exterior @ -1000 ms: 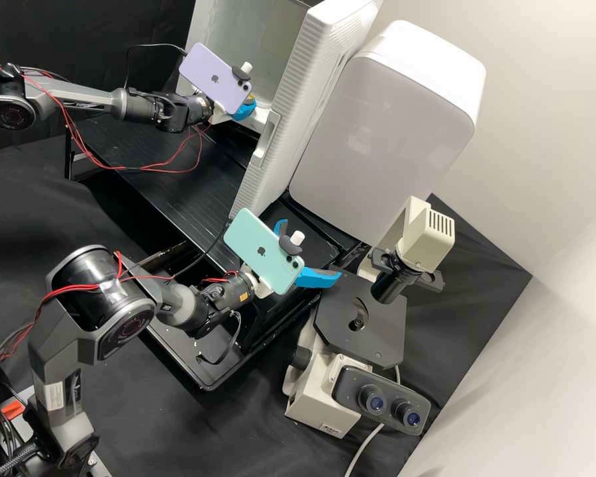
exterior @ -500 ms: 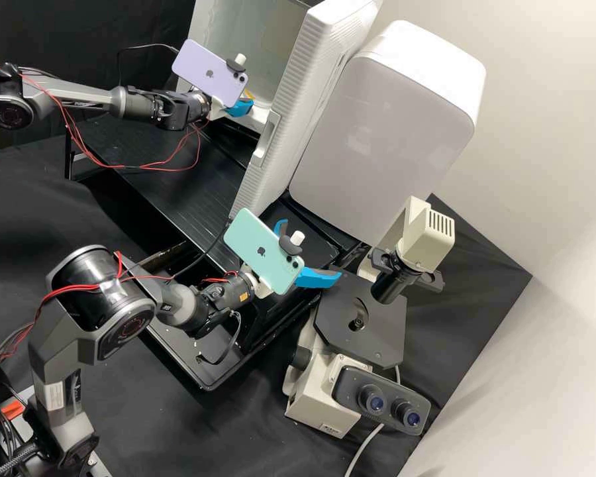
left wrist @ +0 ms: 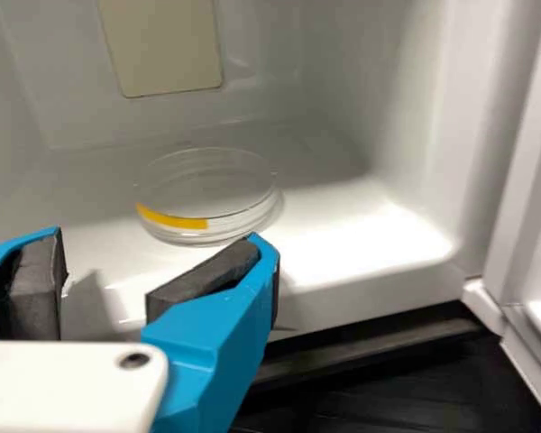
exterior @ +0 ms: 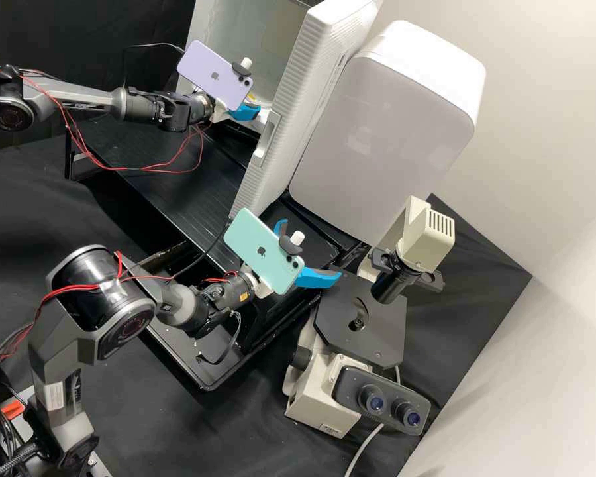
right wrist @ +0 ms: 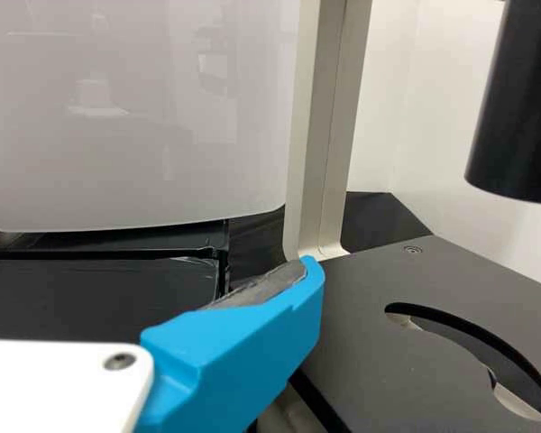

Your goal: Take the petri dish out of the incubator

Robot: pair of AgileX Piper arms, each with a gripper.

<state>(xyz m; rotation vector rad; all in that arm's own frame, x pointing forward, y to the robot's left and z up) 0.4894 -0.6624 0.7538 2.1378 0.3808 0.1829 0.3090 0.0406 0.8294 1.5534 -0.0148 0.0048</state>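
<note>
Through the left wrist view, straight into the open incubator (left wrist: 388,135): one clear petri dish (left wrist: 207,194), flat on the white chamber floor, a yellow strip along its near wall. Just short of it, the left gripper (left wrist: 117,289), two blue fingers spread wide, dark pads (left wrist: 203,275) bare, not touching the dish.

From the high view, that gripper (exterior: 245,111) at the chamber mouth, far left, beside the swung-out door (exterior: 311,93); chamber floor hidden from here. Nearer and further right, the right gripper (exterior: 304,255), fingers parted and empty, hovering by the far-left edge of the microscope (exterior: 341,391) stage (exterior: 361,324).

From the right wrist view, one blue finger (right wrist: 252,347) just beside that black stage (right wrist: 415,307).

Counted: one dish, one incubator, one microscope with two eyepieces (exterior: 391,407), two arms, two grippers, two phones, lilac (exterior: 215,66) and mint (exterior: 261,250).
</note>
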